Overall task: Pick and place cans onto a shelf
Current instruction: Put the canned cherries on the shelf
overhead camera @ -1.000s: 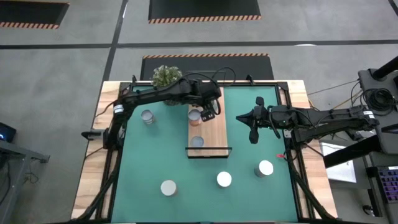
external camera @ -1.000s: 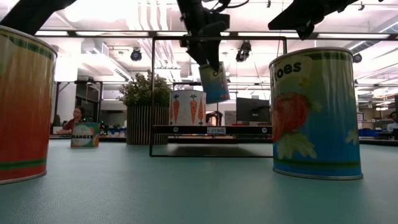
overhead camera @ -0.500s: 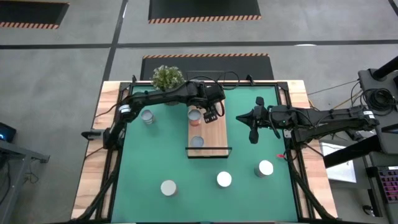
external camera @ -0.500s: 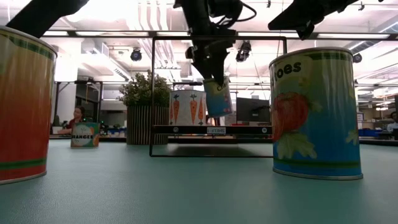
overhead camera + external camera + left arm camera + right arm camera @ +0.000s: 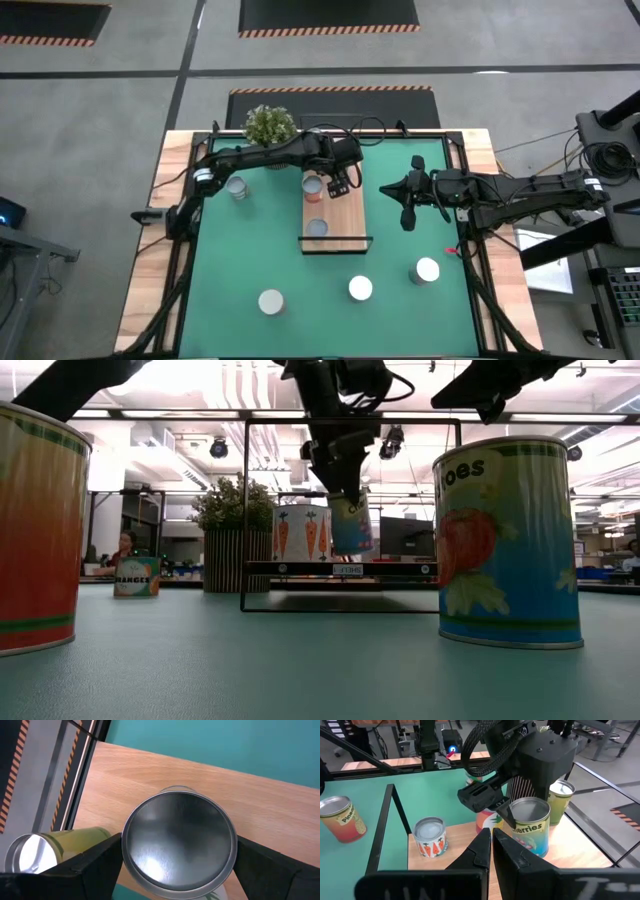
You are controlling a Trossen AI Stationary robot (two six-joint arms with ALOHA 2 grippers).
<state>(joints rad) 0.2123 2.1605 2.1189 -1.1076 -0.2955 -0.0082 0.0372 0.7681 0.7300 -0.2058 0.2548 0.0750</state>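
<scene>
My left hand [image 5: 338,182] grips a blue-labelled, silver-topped can [image 5: 351,525] just above the shelf [image 5: 345,215]. Three other cans rest on the shelf; four stand on the tabletop [image 5: 400,310]. My right hand [image 5: 404,216] is closed, empty.

"oes" on blue can [image 5: 508,540], "ORANGES" on far can [image 5: 135,576]
</scene>
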